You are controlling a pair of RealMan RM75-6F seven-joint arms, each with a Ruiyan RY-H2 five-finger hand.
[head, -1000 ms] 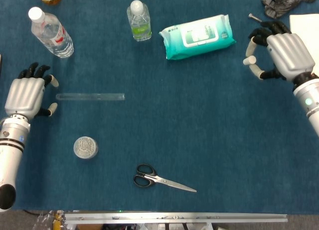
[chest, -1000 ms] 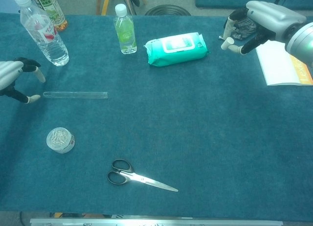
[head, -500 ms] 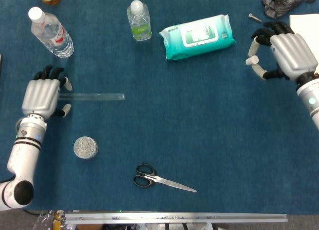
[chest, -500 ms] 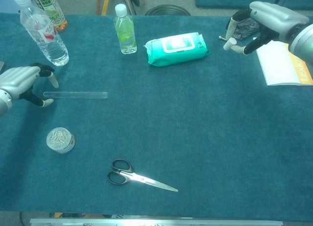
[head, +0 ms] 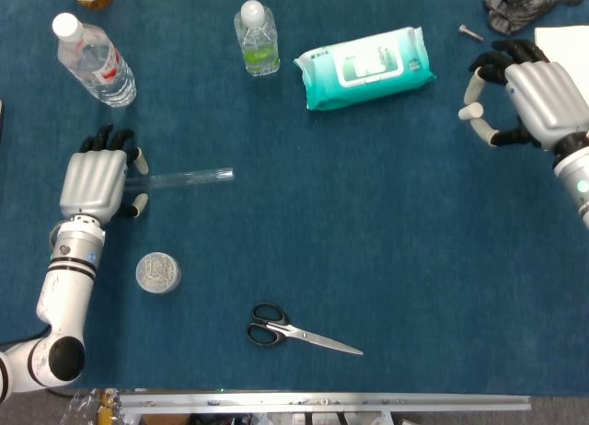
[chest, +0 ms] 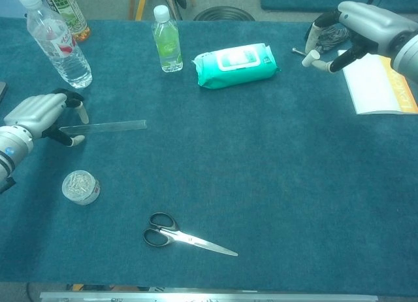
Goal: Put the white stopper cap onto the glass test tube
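The glass test tube (head: 189, 177) lies on the blue cloth at the left, slightly tilted, and shows again as the tube (chest: 111, 125) in the chest view. My left hand (head: 95, 181) sits over its left end, which passes between the thumb and the fingers; they stay apart, and that end is hidden. My right hand (head: 534, 98) hovers at the far right with curved fingers and the white stopper cap in them. It appears as the right hand (chest: 356, 24) in the chest view. The cap is held between the thumb and a fingertip.
A wet-wipes pack (head: 365, 66) and a small green bottle (head: 257, 39) lie at the back, a water bottle (head: 92, 59) at the back left. A round tin (head: 158, 272) and scissors (head: 299, 331) lie near the front. A notebook (chest: 375, 83) and grey cloth (head: 529, 4) sit at the right.
My left hand slid right onto the tube's left end, and the tube shifted slightly right and tilted. My right hand barely moved, still holding the cap.
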